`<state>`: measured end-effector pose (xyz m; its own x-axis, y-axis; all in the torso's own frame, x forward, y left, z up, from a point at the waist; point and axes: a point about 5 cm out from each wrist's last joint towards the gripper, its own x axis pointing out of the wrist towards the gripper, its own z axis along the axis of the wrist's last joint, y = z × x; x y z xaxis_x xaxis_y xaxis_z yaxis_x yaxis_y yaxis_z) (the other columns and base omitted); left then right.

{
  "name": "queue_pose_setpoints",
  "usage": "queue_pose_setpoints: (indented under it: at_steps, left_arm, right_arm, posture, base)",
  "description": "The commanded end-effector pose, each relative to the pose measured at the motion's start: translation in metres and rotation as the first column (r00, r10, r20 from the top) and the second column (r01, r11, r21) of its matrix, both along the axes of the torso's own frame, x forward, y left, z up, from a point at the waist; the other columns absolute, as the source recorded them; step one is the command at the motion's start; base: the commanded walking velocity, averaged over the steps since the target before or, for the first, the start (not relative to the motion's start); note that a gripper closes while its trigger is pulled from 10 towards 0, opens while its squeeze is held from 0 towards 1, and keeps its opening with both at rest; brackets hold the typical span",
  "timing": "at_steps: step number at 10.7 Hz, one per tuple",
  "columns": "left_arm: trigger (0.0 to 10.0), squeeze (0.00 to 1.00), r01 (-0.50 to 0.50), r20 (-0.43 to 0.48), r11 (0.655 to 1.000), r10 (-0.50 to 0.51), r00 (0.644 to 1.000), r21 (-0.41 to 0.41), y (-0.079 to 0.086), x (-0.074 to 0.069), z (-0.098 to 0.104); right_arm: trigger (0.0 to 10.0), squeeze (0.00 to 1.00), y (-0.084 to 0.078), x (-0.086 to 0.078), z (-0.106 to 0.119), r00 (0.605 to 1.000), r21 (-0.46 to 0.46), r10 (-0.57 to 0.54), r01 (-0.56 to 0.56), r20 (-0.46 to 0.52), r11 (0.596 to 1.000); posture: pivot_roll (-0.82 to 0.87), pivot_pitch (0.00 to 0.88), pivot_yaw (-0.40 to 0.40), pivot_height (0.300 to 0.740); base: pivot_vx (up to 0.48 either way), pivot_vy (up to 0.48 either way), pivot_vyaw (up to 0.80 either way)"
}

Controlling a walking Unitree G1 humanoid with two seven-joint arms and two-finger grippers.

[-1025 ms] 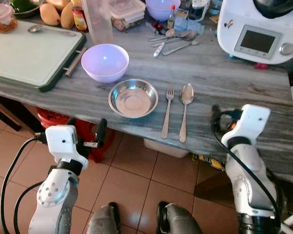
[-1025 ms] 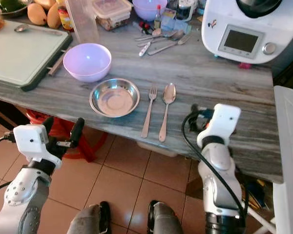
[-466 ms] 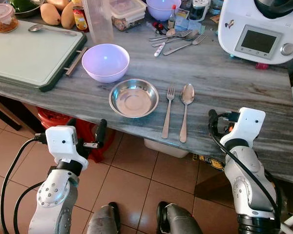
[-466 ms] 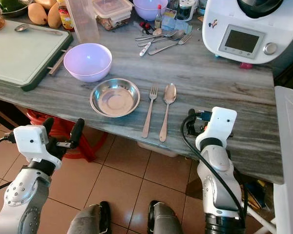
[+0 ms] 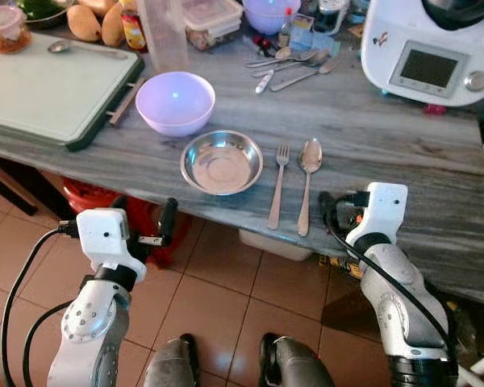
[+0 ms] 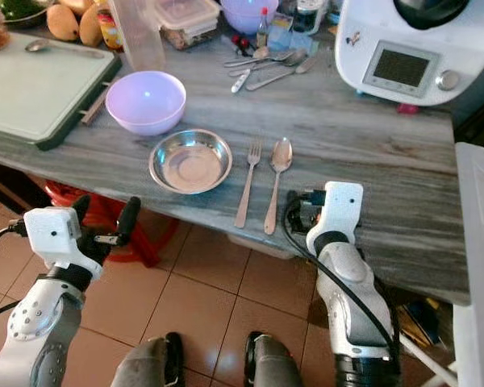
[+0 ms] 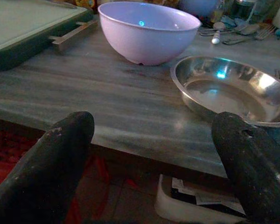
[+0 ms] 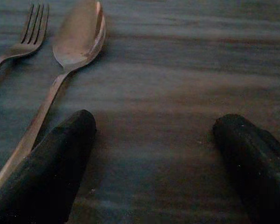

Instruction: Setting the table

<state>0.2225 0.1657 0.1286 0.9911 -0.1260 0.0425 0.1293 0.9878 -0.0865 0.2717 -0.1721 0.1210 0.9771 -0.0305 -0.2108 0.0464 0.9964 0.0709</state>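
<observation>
The spoon lies flat on the grey table, near its front edge, with the bowl end pointing away from the robot and the long handle reaching toward the edge. It is plain shiny metal, and in the right wrist view its bowl looks a little tilted to one side. Just beside it, parallel and not touching, lies the fork, and beside the fork stands the steel dish; behind the dish is the lilac bowl.

What has changed in the last second is the right pincer: it has moved from well to the right of the cutlery to just beside the spoon handle, low over the table edge. Its two black fingers stand wide apart and hold nothing, with one finger next to the handle. This probably means the robot wants to straighten or take the spoon (the place setting looks almost complete).

The left pincer has not moved; it waits in front of the table edge, a little above table height, also open and empty.
</observation>
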Motion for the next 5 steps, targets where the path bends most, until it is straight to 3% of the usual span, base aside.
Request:
queue_pose_setpoints:
  at_steps: [1,5]
  left_arm:
    - [10.0,0.00,-0.003,-0.001,1.000,0.003,1.000,0.010,0.0012,-0.0014,0.0016]
    - [10.0,0.00,-0.001,-0.001,1.000,0.001,1.000,0.011,0.0003,-0.0013,0.0013]
  right_arm:
    - [10.0,0.00,-0.0028,-0.0023,-0.0041,1.000,0.001,-0.010,0.010,-0.026,1.000]
    - [10.0,0.00,-0.0015,0.0043,-0.0105,0.996,-0.007,0.034,-0.035,-0.082,0.999]
  posture:
    - [0.02,0.201,-0.006,0.740]
    - [0.02,0.201,-0.006,0.740]
  base:
    - [0.000,0.000,0.00]
    - [0.000,0.000,0.00]
